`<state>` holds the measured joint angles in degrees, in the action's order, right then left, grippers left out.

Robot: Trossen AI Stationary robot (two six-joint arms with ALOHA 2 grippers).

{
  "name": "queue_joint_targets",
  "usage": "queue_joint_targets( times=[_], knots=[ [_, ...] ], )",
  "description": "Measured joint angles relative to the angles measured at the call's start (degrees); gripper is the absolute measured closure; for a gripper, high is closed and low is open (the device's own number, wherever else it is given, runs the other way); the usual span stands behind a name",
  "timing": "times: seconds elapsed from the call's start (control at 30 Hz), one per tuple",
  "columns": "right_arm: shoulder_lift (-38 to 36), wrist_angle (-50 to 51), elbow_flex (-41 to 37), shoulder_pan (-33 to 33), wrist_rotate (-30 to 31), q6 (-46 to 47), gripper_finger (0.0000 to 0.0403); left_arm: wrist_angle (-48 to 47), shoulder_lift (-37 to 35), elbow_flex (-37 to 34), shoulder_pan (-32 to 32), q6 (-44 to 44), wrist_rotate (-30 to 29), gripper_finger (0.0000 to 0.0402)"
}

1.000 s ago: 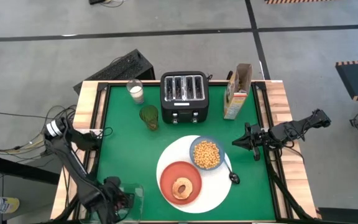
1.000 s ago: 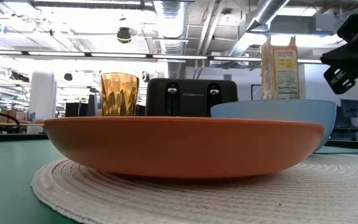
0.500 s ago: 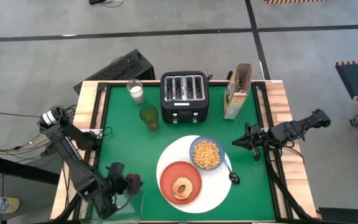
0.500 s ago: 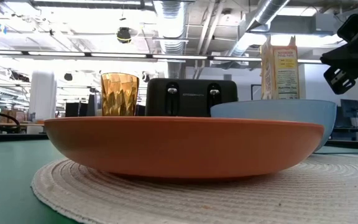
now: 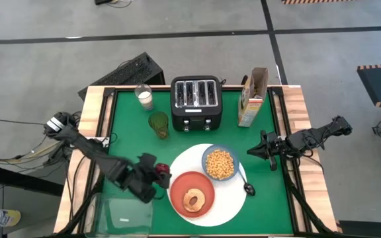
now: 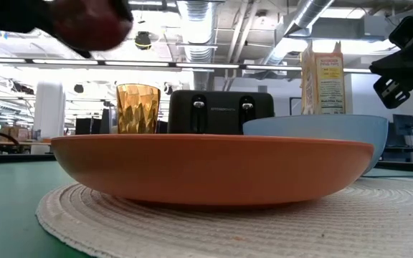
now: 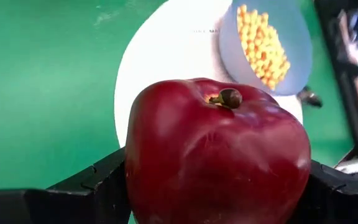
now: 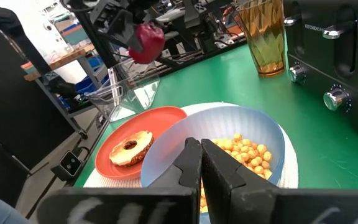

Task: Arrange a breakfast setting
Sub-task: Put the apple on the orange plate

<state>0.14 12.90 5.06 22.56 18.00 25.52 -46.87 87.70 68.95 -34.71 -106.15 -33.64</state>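
My left gripper (image 5: 156,174) is shut on a dark red apple (image 7: 216,155), in the air just left of the orange-red plate (image 5: 177,187). A ring-shaped bagel (image 5: 193,199) lies on that plate. The plate and a blue bowl (image 5: 207,153) of yellow cereal (image 5: 220,164) rest on the large white round placemat (image 5: 233,203). A small dark spoon (image 5: 248,187) lies at its right rim. My right gripper (image 5: 251,152) hovers shut and empty to the right of the bowl. My left gripper pinches the apple between its two fingers (image 7: 98,183), one on each opposite side (image 7: 135,168). The fingers come from the table's left. The apple is lifted clear of the table, its stem (image 7: 229,98) turned toward the wrist camera.
A black toaster (image 5: 196,102), an amber glass (image 5: 159,124), a glass of milk (image 5: 144,96) and a cereal box (image 5: 251,96) stand along the far side. A clear container (image 5: 124,213) sits at the near left corner.
My left gripper has risen out of the clear container at the near left corner with the apple. It has carried the apple toward the table's right and far side, up to the orange-red plate's left edge. The apple is lifted clear.
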Motion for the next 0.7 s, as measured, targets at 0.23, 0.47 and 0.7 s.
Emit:
queue_joint_targets(
  times=[0.23,0.47,0.7],
  knots=[
    [0.0,0.0,0.0,0.0,0.0,0.0,0.0369,6.9,0.0,0.0,8.5,20.2,9.9,0.0114],
    [0.0,0.0,0.0,0.0,0.0,0.0,0.0369,11.4,1.6,0.0,13.6,31.3,16.1,0.0114],
    [0.0,0.0,0.0,0.0,0.0,0.0,0.0369,17.5,5.9,0.0,15.9,37.3,22.9,0.0114]
  ],
)
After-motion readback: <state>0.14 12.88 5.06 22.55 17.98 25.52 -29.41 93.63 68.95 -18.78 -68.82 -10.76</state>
